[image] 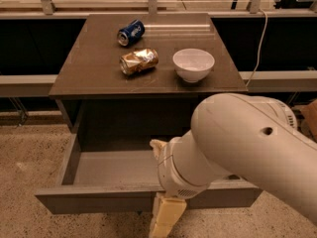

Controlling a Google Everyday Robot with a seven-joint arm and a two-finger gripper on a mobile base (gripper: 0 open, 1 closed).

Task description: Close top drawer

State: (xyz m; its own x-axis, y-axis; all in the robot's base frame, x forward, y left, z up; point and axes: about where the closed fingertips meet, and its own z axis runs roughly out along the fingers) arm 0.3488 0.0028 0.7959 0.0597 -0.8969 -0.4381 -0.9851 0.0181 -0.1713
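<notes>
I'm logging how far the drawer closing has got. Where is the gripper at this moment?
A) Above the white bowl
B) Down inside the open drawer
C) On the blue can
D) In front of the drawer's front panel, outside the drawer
D: the gripper hangs low at the outer face of the pulled-out top drawer, near the picture's bottom edge, well away from the bowl on the tabletop.
</notes>
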